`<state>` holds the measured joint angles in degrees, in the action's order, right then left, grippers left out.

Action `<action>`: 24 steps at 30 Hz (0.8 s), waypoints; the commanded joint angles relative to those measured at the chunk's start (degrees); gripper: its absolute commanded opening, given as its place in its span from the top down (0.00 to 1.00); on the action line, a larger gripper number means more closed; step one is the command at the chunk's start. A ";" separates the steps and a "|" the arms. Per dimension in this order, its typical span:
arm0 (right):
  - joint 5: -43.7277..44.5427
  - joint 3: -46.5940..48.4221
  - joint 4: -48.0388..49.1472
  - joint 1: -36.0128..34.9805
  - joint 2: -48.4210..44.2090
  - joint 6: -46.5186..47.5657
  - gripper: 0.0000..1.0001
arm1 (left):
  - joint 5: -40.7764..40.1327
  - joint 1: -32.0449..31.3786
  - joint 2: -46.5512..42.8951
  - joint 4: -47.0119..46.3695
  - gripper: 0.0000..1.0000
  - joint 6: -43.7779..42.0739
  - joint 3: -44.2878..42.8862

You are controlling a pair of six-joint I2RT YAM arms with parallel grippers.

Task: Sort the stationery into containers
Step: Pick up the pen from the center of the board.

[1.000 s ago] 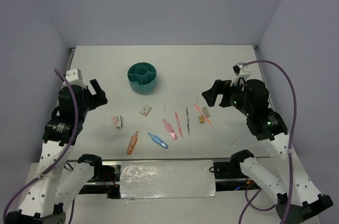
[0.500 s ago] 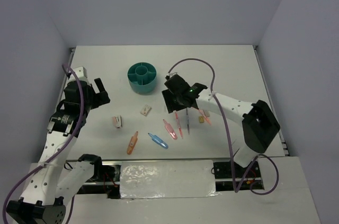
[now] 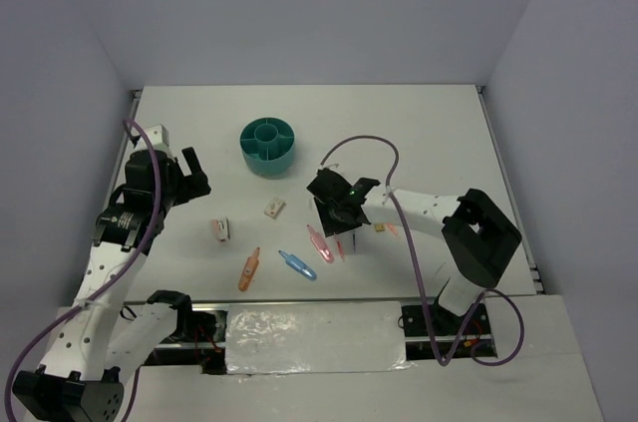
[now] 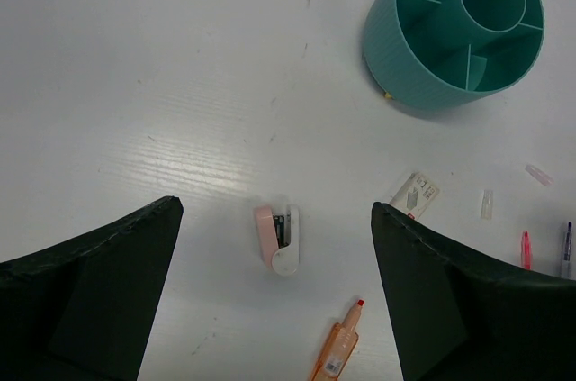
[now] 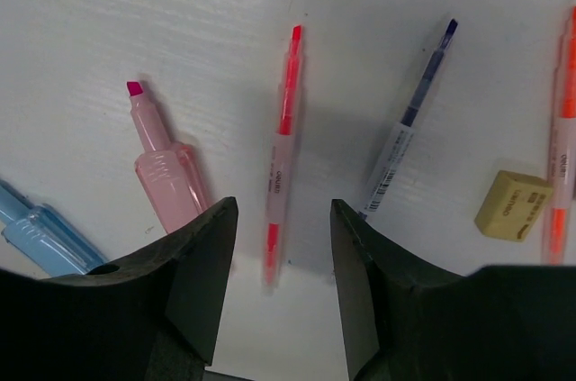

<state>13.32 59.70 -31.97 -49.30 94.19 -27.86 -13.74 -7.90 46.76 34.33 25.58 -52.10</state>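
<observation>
The teal cup stands at the back centre and also shows in the left wrist view. Pens and markers lie in front of it. My right gripper is open and low over the table, its jaws on either side of a thin pink pen. Beside that pen lie a pink marker, a grey pen, a tan eraser, a salmon pen and a blue marker. My left gripper is open and empty, held above a pink stapler.
An orange marker lies near the front and shows in the top view. A small eraser box lies between stapler and cup. Two tiny white pieces lie right of it. Grey walls close in the table.
My right arm has swung from the right side to the middle and come down over the pink pen. My left gripper has shifted slightly and stays open.
</observation>
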 commanded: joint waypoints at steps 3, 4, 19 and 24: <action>1.09 -1.43 3.22 -1.06 -0.77 -2.73 0.49 | 0.29 0.08 -0.18 -1.63 0.01 -0.89 -0.11; 1.35 -1.43 3.14 -1.06 -0.24 -2.82 0.49 | 0.29 0.08 -0.18 -1.63 0.01 -0.89 -0.11; 0.56 -3.19 5.51 -1.06 4.60 -4.92 0.72 | -0.50 -0.36 -0.09 -1.54 0.01 -0.89 -0.20; 1.00 -3.19 5.25 -1.06 3.37 -5.10 0.98 | 0.19 -0.36 1.92 -1.45 0.01 0.25 -1.77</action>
<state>13.37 57.58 -28.01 -50.22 98.50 -31.90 -13.82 -8.08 47.46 34.30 25.67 -52.12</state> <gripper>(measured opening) 0.080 0.993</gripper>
